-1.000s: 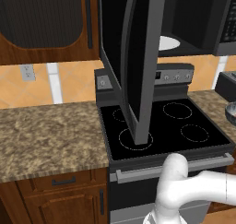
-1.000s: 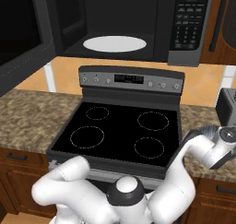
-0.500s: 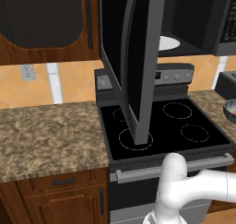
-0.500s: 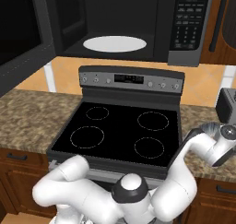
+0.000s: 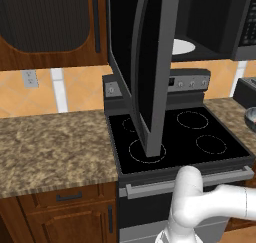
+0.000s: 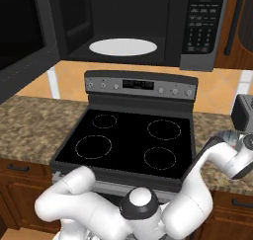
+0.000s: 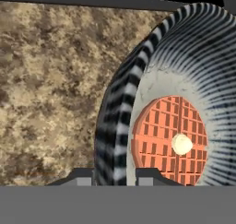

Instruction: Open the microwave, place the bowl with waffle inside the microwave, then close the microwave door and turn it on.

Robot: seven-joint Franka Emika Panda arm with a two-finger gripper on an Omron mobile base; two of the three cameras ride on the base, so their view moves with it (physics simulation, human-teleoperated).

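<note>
Left base view: the microwave (image 5: 210, 22) is standing with its door (image 5: 145, 62) swung wide out over the stove (image 5: 180, 137), edge-on to the camera. The white plate (image 5: 182, 46) is showing inside the cavity. At the far right edge, on the counter (image 5: 235, 114), a sliver of the bowl (image 5: 250, 119) is peeking in. The arm is running off to the lower right.

Right base view: the cavity is gaping open, plate (image 6: 123, 47) bare, button panel (image 6: 200, 26) to its right. The arm is reaching over the right-hand counter (image 6: 210, 130) just past the stove (image 6: 133, 140); the bowl (image 6: 227, 135) is sitting there, mostly hidden behind the wrist, beside a dark appliance (image 6: 243, 113).

Hand view: the bowl (image 7: 184, 80) is looming close, its striped wall (image 7: 115, 131) running down between the two fingertips (image 7: 83, 176), one tip outside the wall and the other inside. The waffle (image 7: 168, 138) is lying in the bottom with a pale dab on it. The gripper (image 7: 115, 179) is pinching narrow on the rim (contact itself is cut off at the frame bottom, so the hold is a judgement).

Step in hand: door-opening is done; the bowl pick-up is under way, bowl not yet lifted off the counter. Next move is calling for a level lift (waffle could slide), then a carry left and up, entering the cavity above the plate while steering clear of the open door.
</note>
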